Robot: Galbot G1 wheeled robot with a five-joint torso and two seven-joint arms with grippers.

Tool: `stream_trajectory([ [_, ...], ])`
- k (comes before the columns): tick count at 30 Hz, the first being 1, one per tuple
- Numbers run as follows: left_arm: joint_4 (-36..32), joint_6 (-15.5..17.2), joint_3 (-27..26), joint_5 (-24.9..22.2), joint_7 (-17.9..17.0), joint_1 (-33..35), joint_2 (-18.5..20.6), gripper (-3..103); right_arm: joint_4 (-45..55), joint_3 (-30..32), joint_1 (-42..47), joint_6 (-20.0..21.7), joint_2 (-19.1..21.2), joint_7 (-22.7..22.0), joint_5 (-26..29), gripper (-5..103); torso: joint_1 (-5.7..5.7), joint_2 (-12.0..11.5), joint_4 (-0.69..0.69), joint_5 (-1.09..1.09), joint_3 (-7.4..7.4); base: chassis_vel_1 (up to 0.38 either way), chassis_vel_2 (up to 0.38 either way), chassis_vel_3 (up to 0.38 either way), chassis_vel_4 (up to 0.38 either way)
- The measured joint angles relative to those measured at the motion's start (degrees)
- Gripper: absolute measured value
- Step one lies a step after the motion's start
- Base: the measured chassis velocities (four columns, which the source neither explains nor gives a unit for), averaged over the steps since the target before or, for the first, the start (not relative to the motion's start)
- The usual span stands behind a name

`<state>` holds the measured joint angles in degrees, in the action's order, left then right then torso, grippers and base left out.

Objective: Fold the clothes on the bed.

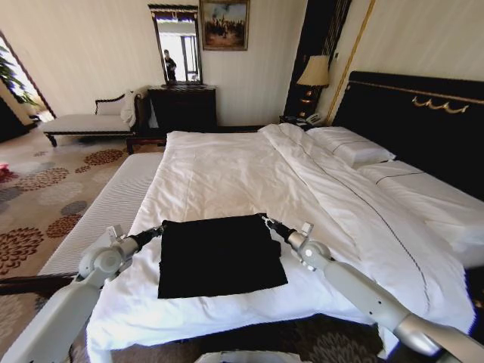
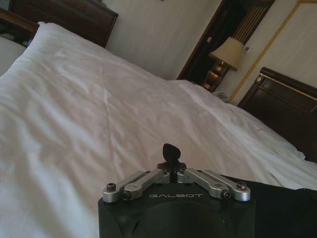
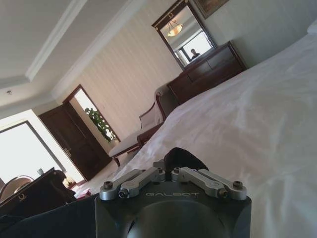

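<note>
The left hand (image 1: 159, 228) sat at the top left corner of the black shirt (image 1: 219, 255), its fingers pressed together on a small fold of the dark cloth, which stuck up between the tips in the left wrist view. Just to the right of that hand the shirt hung from both grippers as a roughly square shape in front of the white duvet (image 1: 227, 174) near the foot of the bed (image 1: 423, 197), already doubled over by the look of it, with no sleeves showing and its lower edge hanging down. Across the shirt, at its top right corner, the right hand (image 1: 266, 221) mirrored the first, fingers likewise closed and pinching a bunch of black cloth, seen as a dark lump in front of the tips in the right wrist view. Beyond both hands the duvet stretched smooth toward the pillows (image 1: 352, 145) and the dark headboard (image 1: 423, 113). Judging from this, the step in hand was a further fold of a part-folded shirt, with both top corners gripped. The next move would likely call for lifting the two corners together, keeping the top edge taut and level between the hands, and carrying it away from the robot, farther over the bed, without dragging the duvet along.
</note>
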<state>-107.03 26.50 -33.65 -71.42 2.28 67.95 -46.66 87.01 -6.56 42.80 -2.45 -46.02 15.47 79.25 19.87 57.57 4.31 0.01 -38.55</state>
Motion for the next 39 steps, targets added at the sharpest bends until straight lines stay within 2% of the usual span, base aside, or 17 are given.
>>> stream_trajectory([
  [7,-5.1,-2.5,-4.0,-1.7,0.5,2.3,-0.9,1,2.8,5.7,5.7,-2.5,1.6,5.6,-0.4,1,-0.01,0.0,0.02,0.00,0.00,0.000,0.000,0.000,0.000],
  [12,-6.3,-3.4,-5.2,-2.9,0.6,2.2,-0.9,1,4.4,7.3,6.9,-3.9,1.5,7.3,-0.7,1,0.00,0.0,0.01,0.00,0.00,0.000,0.000,0.000,0.000],
  [24,-8.3,-5.0,-7.3,-3.9,1.6,2.3,-1.2,1,4.9,8.4,2.9,-6.5,0.9,7.6,0.9,1,0.00,0.0,0.00,-0.01,0.00,0.000,0.000,0.000,0.000],
  [27,-11.1,-5.4,-9.2,-5.4,1.8,2.4,-1.9,1,7.0,10.3,2.0,-7.7,0.3,8.0,2.4,1,0.00,0.0,0.00,-0.01,0.00,0.000,0.000,0.000,0.000],
  [39,-16.9,-5.5,-12.9,-8.4,1.3,3.1,-3.1,1,10.6,15.1,6.5,-8.7,0.4,9.4,2.4,1,0.00,0.0,0.01,0.00,0.00,0.000,0.000,0.000,0.000],
])
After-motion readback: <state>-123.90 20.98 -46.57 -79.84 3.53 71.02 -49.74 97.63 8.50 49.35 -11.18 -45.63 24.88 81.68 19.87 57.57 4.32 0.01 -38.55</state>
